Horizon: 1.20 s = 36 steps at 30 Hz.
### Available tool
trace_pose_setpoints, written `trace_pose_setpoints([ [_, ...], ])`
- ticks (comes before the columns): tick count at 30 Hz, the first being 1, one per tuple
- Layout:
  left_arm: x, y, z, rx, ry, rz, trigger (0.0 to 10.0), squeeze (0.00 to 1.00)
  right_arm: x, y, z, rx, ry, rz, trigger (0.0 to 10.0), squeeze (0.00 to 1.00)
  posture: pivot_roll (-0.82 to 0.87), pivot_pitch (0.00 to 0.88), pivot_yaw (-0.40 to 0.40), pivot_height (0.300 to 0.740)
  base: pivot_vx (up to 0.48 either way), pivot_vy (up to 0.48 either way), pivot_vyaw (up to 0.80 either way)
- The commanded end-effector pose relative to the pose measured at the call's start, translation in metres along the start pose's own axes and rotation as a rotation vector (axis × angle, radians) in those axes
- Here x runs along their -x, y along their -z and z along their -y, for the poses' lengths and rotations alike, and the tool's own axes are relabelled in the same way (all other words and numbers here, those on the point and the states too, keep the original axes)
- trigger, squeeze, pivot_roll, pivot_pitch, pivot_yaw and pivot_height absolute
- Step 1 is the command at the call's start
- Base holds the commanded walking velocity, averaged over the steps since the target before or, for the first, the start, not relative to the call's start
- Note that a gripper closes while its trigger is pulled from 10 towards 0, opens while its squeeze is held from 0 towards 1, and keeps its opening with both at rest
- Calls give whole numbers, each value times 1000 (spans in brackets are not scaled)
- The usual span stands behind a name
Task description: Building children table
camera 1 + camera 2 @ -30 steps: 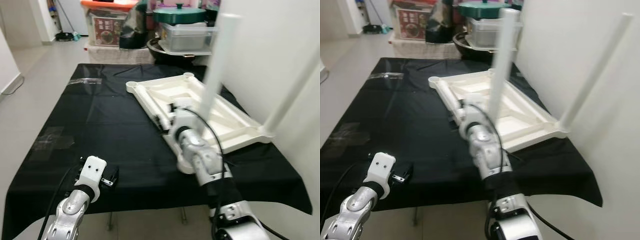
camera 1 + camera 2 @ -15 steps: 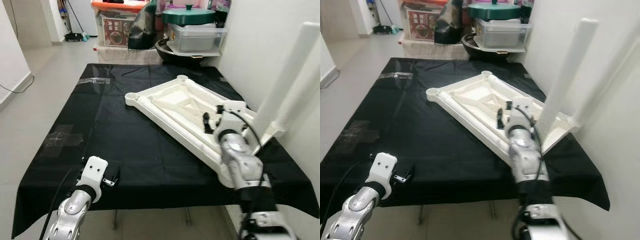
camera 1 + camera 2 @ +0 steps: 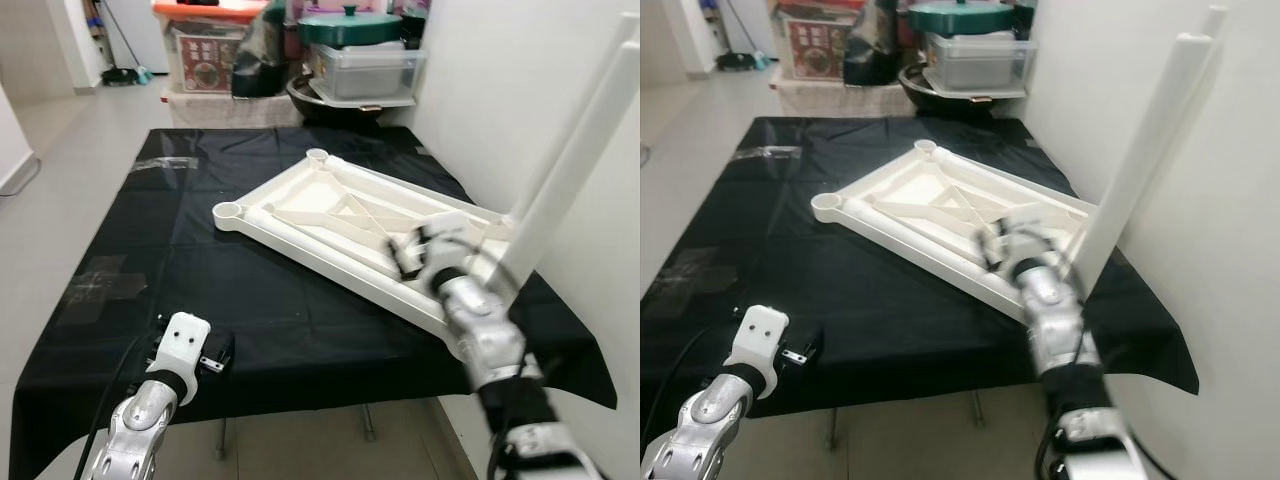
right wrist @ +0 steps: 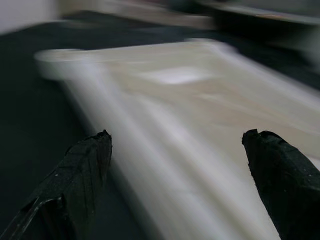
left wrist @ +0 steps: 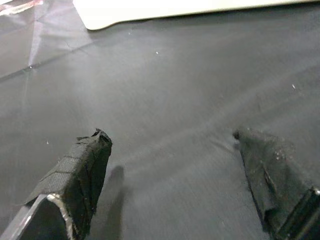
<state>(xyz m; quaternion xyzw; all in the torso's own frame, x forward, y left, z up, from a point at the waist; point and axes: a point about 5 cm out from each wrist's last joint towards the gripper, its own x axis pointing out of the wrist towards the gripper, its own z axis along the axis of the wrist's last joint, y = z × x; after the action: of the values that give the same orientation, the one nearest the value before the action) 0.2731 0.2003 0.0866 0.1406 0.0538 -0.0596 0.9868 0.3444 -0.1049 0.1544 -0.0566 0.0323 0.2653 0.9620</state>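
A white children's table [image 3: 330, 215] lies upside down on the black cloth [image 3: 200, 250]. Two white legs [image 3: 565, 175] stand up from its end by the wall. The corner sockets [image 3: 228, 211] at its other end are bare. My right gripper [image 3: 405, 255] hovers open over the frame's near rail, close to the legged end. The right wrist view shows the blurred white frame [image 4: 190, 110] between and beyond the open fingers [image 4: 82, 170]. Near the cloth's front left edge my left gripper [image 3: 218, 352] is open and holds nothing. Its fingers [image 5: 85, 165] rest just above the cloth.
A white wall [image 3: 500, 90] runs along the table's right side. Storage boxes [image 3: 210, 45], a clear tub with a green lid [image 3: 360, 50] and a dark bowl crowd the far end. Clear tape [image 3: 105, 280] marks the cloth at left. Grey floor [image 3: 70, 140] lies to the left.
The upside-down table has turned on the cloth, its legged end swinging toward the wall. My right gripper has moved right with it. The left arm has stayed put.
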Motion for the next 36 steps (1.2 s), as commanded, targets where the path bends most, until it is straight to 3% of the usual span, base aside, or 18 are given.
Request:
trace_pose_setpoints([
  [1, 0, -5, -9, -5, -26, 10, 10000, 0, -3, -8, -17, 17, -126, 44, 10000, 0, 147, 0, -84, 740, 0, 0, 0],
  [3, 1, -5, -19, -9, -47, 14, 10000, 0, -12, -3, -31, 34, -226, 29, 10000, 0, 163, 0, -90, 740, 0, 0, 0],
  [8, 4, -2, -24, -18, -59, 1, 10000, 0, -20, 2, -31, 40, -225, 8, 10000, 0, 176, 0, -99, 740, 0, 0, 0],
  [12, 11, 4, -21, -10, -68, -12, 10000, 0, -31, 11, -13, 155, -174, -45, 10000, 0, 190, 0, -109, 740, 0, 0, 0],
  [16, 11, 5, -19, -10, -67, -15, 10000, 0, -31, 12, -9, 164, -167, -55, 10000, 0, 190, 0, -109, 740, 0, 0, 0],
  [21, 8, 2, -17, -1, -62, -11, 10000, 0, -32, 12, 18, 179, -143, -149, 10000, 0, 193, 0, -119, 740, 0, 0, 0],
  [25, 7, 1, -16, 1, -64, -7, 10000, 0, -30, 22, 18, 174, -216, -219, 10000, 0, 193, 0, -123, 740, 0, 0, 0],
  [36, 5, 1, -14, 6, -60, -3, 10000, 0, -19, 53, 22, 217, -235, -405, 10000, 0, 192, 0, -130, 740, 0, 0, 0],
])
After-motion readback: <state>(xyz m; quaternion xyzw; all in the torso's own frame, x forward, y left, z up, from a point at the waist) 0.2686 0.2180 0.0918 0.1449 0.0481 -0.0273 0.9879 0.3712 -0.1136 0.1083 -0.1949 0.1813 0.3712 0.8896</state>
